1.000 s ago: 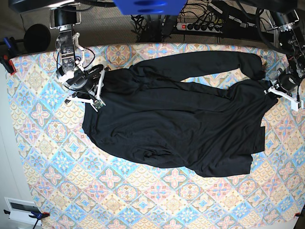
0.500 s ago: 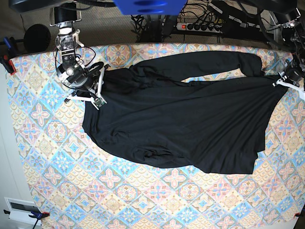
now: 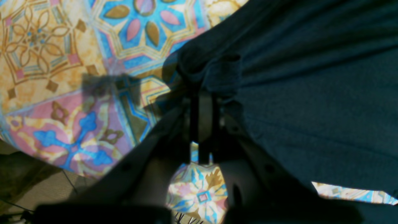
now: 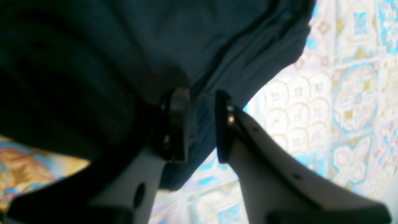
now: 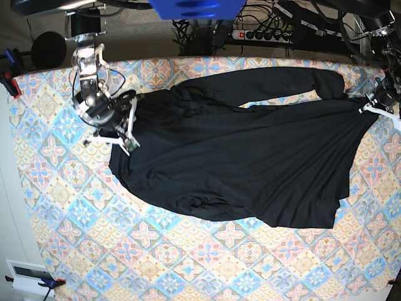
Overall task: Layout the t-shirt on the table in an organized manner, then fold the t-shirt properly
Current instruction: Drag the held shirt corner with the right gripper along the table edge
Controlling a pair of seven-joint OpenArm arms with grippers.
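While pinched, t-shirt (image 5: 250, 157) between the left pincers.

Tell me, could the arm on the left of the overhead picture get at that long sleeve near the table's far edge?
Probably yes: the sleeve lies uncovered on the table. And the right arm's fingers have nothing between them.

From my overhead base feed, light fell evenly and bright on the wide table covered in blue, pink and cream tile-patterned cloth (image 5: 207, 263), though the large plain black fabric t-shirt (image 5: 250, 163) read as near-featureless dark. My left wrist view was dim and soft, with a hard shadow toward nine o'clock. The right wrist view was blurred, glare washing out the pattern toward three o'clock.
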